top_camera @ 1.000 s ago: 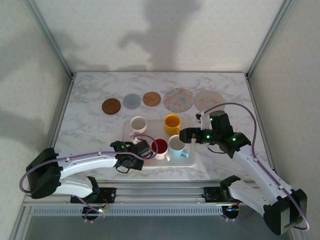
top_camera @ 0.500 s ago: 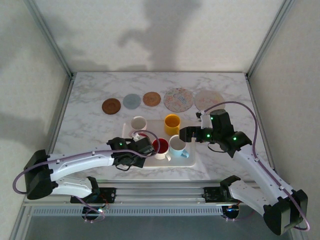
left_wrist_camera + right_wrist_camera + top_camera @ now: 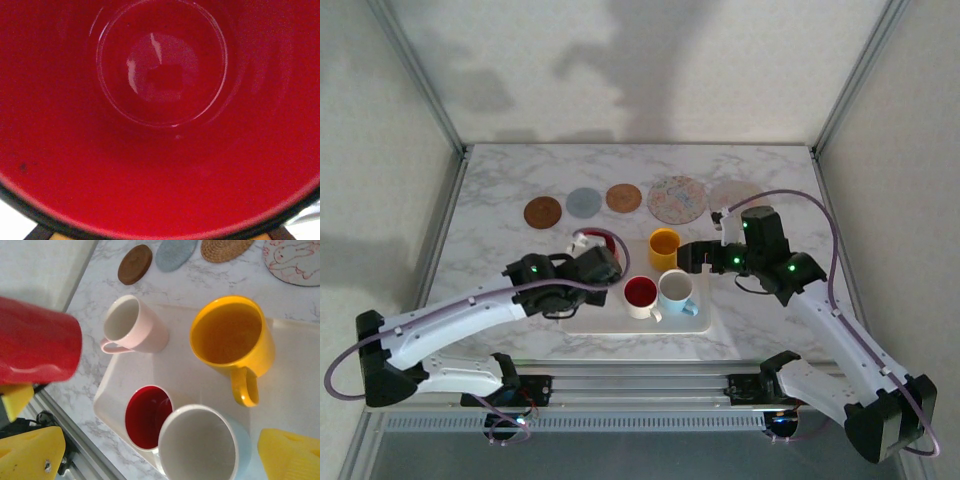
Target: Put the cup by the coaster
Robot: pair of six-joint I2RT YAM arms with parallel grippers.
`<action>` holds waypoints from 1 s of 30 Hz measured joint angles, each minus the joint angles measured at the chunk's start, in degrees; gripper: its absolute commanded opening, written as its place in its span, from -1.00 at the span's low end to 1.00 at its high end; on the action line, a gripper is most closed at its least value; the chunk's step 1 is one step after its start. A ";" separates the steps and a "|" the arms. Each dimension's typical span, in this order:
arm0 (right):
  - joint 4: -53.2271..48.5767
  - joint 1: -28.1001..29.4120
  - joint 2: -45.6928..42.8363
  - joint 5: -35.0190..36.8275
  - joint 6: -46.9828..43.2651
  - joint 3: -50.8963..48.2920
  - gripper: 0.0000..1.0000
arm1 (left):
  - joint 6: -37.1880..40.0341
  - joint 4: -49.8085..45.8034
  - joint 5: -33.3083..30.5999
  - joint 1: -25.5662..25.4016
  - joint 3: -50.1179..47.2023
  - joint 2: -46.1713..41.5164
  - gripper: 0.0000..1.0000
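as the left arm swings off the near edge of the tray (image 3: 620,322) toward its far left corner, the left gripper (image 3: 603,264) brings the red cup (image 3: 35,340) with it. It is clamped on the cup, and its wrist view looks straight down into the red inside. a second ago this gripper sat low beside the red-lined cup (image 3: 640,292); now the red cup hangs clear of the tray, roughly upright, just beside the pink cup (image 3: 132,325). so the pick looks done and the carry is under way, with the brown coaster (image 3: 543,211) on the table beyond, not yet reached. further right, the yellow mug (image 3: 663,243) and pale blue cup (image 3: 673,288) have not moved. the right gripper (image 3: 686,258) hovers over them, spread wide and empty, barely shifted.
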 measured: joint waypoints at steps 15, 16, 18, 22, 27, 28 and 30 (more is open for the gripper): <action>-0.98 0.42 8.61 -1.68 -2.14 12.22 0.99 | 16.76 -0.04 1.62 27.08 10.54 1.01 -1.00; -1.16 0.61 9.14 -1.70 -2.23 12.70 0.99 | 17.99 0.39 2.36 28.87 10.51 1.38 -1.00; -1.79 0.90 9.99 -1.64 -2.47 13.64 0.99 | 20.31 1.68 3.76 31.98 10.29 2.14 -1.00; -2.34 1.11 12.22 -1.27 -2.56 15.26 0.99 | 24.68 4.52 6.95 37.03 9.31 4.39 -1.00; -2.29 1.40 15.52 -1.09 -2.05 15.98 0.99 | 28.98 7.65 10.19 41.40 7.87 8.26 -1.00; -2.12 1.60 16.11 -0.96 -1.68 15.98 0.99 | 29.62 8.33 10.78 42.25 7.58 8.96 -1.00; -1.42 2.05 17.05 -0.74 -1.11 15.96 0.99 | 30.60 9.73 11.76 43.91 6.99 10.25 -1.00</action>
